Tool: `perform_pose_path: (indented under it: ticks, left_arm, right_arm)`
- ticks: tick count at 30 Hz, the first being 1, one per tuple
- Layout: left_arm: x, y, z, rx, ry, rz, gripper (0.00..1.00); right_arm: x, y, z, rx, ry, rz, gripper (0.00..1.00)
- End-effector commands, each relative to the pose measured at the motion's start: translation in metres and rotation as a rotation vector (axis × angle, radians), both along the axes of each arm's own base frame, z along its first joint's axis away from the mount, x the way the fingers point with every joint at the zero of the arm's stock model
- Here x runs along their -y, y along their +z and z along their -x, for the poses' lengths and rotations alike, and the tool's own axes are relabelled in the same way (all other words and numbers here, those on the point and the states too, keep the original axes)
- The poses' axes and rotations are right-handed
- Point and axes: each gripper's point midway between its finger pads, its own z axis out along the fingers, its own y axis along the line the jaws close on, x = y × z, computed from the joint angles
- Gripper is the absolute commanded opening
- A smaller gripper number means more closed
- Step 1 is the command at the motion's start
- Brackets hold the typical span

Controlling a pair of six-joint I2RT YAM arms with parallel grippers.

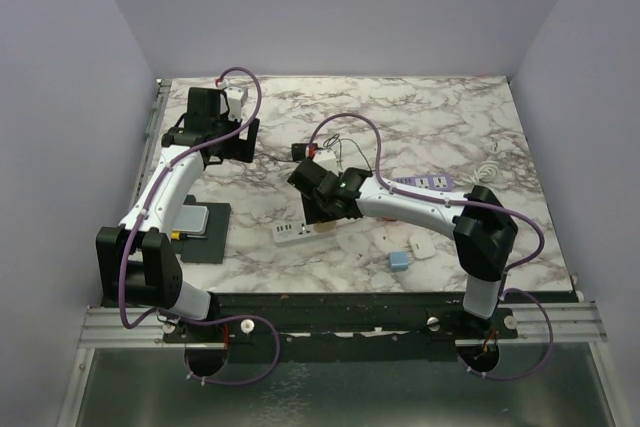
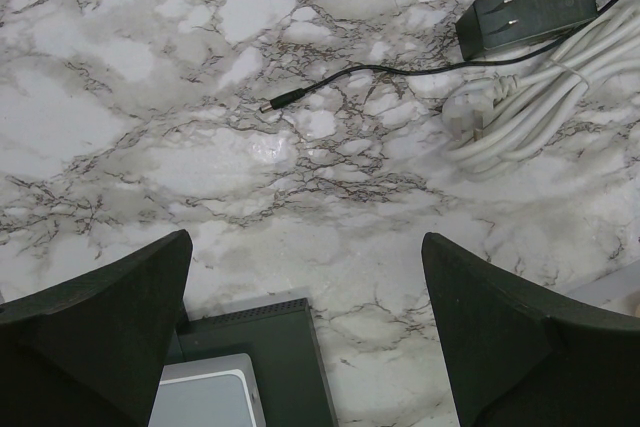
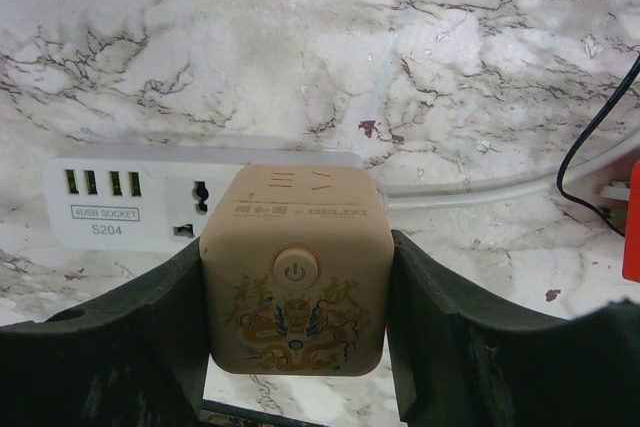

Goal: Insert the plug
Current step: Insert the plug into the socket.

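Right jaws pinch the tan cube plug (image 3: 295, 267) by two sides, button face up. Plug sits over the right end of the white power strip (image 3: 130, 202) — prongs hidden, so contact with the strip cannot be told. Judged step: lining up, not yet seated. Next move calls for squaring prongs to a socket, then a straight push. Left jaws spread wide, holding nothing — well beyond the strip, far left
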Motion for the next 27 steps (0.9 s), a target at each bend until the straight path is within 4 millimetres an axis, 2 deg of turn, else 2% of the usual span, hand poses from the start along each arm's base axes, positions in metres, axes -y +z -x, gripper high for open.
perform_pose_path:
  ticks: [1,8,16,22,27]
  left_arm:
    - [-0.004,0.007,0.003,0.011,0.007,-0.012,0.99]
    - [-0.004,0.009,0.002,0.015,0.010,-0.011,0.99]
    - [-0.006,0.007,0.003,0.012,0.015,-0.017,0.99]
    - [-0.009,0.007,0.005,0.015,0.017,-0.034,0.99]
    - [-0.009,0.007,0.005,0.016,0.015,-0.036,0.99]
  right_arm:
    - [0.009,0.000,-0.001,0.028,-0.025,0.073,0.01]
    - [0.012,-0.002,0.003,0.026,-0.045,0.110,0.01]
    - [0.010,0.009,0.000,0.049,-0.093,0.120,0.01]
    - [0.011,0.006,0.000,0.055,-0.127,0.122,0.01]
    - [0.005,0.003,0.004,0.053,-0.110,0.094,0.01]
